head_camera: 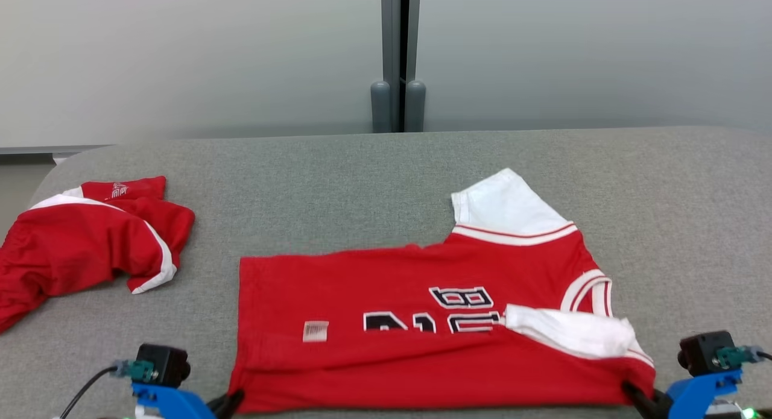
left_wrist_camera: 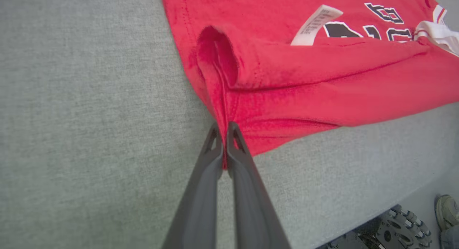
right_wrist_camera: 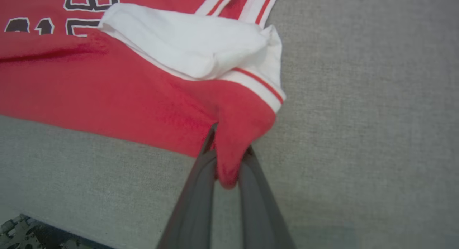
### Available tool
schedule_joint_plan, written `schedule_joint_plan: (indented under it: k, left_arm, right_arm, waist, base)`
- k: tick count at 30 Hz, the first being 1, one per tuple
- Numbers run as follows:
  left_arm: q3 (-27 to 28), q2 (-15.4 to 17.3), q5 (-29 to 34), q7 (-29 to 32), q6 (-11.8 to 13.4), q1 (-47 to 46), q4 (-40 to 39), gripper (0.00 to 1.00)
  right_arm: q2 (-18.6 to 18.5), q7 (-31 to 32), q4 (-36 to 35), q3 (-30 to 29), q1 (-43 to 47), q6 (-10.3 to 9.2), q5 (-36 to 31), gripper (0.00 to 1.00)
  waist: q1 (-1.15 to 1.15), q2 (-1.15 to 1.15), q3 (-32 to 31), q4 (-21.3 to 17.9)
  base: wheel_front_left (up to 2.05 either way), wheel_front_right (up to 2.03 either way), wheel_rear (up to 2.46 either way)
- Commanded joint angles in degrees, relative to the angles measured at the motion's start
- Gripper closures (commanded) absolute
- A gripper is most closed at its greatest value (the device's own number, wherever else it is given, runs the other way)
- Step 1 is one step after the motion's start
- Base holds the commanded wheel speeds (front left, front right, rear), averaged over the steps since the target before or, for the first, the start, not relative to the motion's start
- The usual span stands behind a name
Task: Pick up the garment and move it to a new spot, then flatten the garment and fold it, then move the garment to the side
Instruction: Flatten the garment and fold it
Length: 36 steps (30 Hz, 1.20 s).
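Student: Fabric first: how is the garment (head_camera: 422, 310) likely to handle?

Tutor: By its look it is a thin knit jersey, so light, limp and not fragile, with no stiffness of its own. It should sag wherever it is unsupported and drag on the grey padded surface (head_camera: 362, 184) rather than slide. A single hold would let it bunch. Two holds at the near corners let the near edge travel as a straight line.

Student: Where does it lie?

Tutor: Sideways on the surface, close to the near edge, with the hem toward the robot's left and the collar toward its right. The near white sleeve (head_camera: 567, 334) is turned in over the chest lettering, and the far sleeve (head_camera: 500, 202) lies flat. A care label (head_camera: 315, 331) shows near the hem. A second red piece (head_camera: 78, 250) sits crumpled, well apart at the far left.

Student: And the jaws?

Tutor: The left gripper (left_wrist_camera: 224, 130) has its fingers pressed together on the hem corner, with a thin pinch of red cloth between the tips and a small fold raised just beyond. The right gripper (right_wrist_camera: 229, 152) is clamped on the shoulder corner below the red-and-white trim. A thicker wad of cloth bulges between its fingers, so they stand slightly apart. Both corners are taken low against the surface, and the rest of the jersey rests on it
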Motion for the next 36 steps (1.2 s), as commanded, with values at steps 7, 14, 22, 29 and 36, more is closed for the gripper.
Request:
schedule_joint_plan:
  k: [7, 14, 22, 29, 36]
  left_arm:
    - [0.9, 3.8, -2.6, 4.7, 3.0, 6.2, -6.2, 1.0]
    - [0.8, 3.5, -4.3, 7.1, 5.0, 7.4, -8.7, 0.0]
    - [3.2, 4.9, -2.9, 3.4, 5.4, 5.2, -12.0, 0.0]
    - [5.5, 5.0, -1.7, -0.4, 3.6, -0.5, -11.1, 0.0]
    - [3.1, 2.3, 1.0, -2.8, 0.9, -9.9, -2.7, 0.0]
  right_arm:
    - [2.4, 7.0, -5.8, -4.5, 6.2, -0.02, 0.5, 1.0]
    - [4.4, 7.9, -7.2, -6.3, 7.0, 0.0, -0.6, 0.0]
    - [4.7, 3.0, -10.1, -8.7, 4.7, 0.0, -3.2, 0.0]
    - [6.1, -6.2, -9.6, -7.5, -4.6, 0.0, -6.3, 0.0]
    - [4.9, -13.9, 3.0, -1.7, -19.9, 0.0, -5.5, 0.0]
  waist:
    - [0.0, 0.0, 0.0, -0.1]
    - [0.0, 0.0, -0.1, 0.0]
    - [0.0, 0.0, -0.5, 0.1]
    - [0.0, 0.0, 1.2, -0.2]
    - [0.0, 0.0, 6.5, 0.1]
  base:
    - [0.0, 0.0, 0.0]
    - [0.0, 0.0, 0.0]
    - [0.0, 0.0, 0.0]
    - [0.0, 0.0, 0.0]
    - [0.0, 0.0, 0.0]
